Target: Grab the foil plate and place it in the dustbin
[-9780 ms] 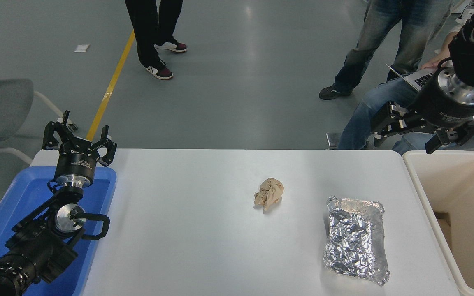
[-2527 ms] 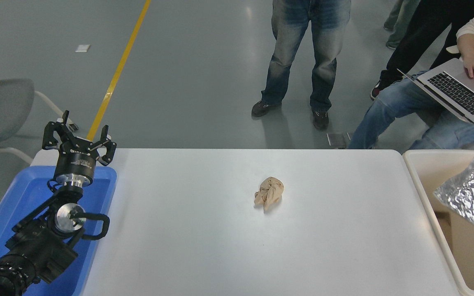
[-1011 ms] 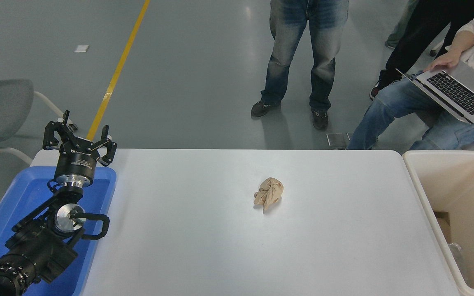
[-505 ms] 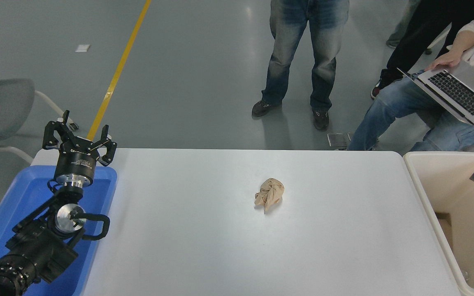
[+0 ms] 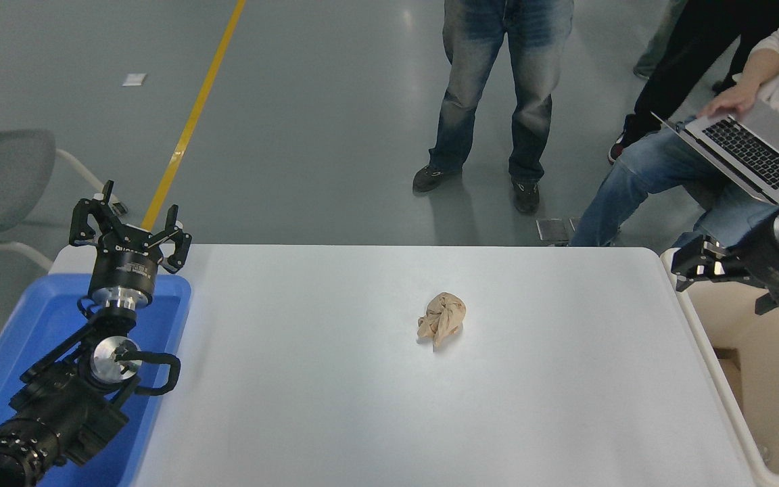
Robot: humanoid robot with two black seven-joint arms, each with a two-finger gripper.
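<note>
Hovering over the far rim of the large cream plastic dustbin (image 5: 714,338) at the white table's (image 5: 362,406) right edge, the black right gripper (image 5: 697,265) shows spread fingers holding nothing. No shiny foil plate shows anywhere; I judge it lies below in the bin, whose floor is mostly cut off. The left gripper (image 5: 129,226), open too, sits parked over the blue plastic tray (image 5: 38,318).

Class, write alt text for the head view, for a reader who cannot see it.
The right gripper, open and empty, hangs over the far rim of the cream dustbin at the white table's right end. Only a crumpled tan paper ball lies on the table; no foil plate is visible. The left gripper is parked over a blue tray; people stand beyond.
</note>
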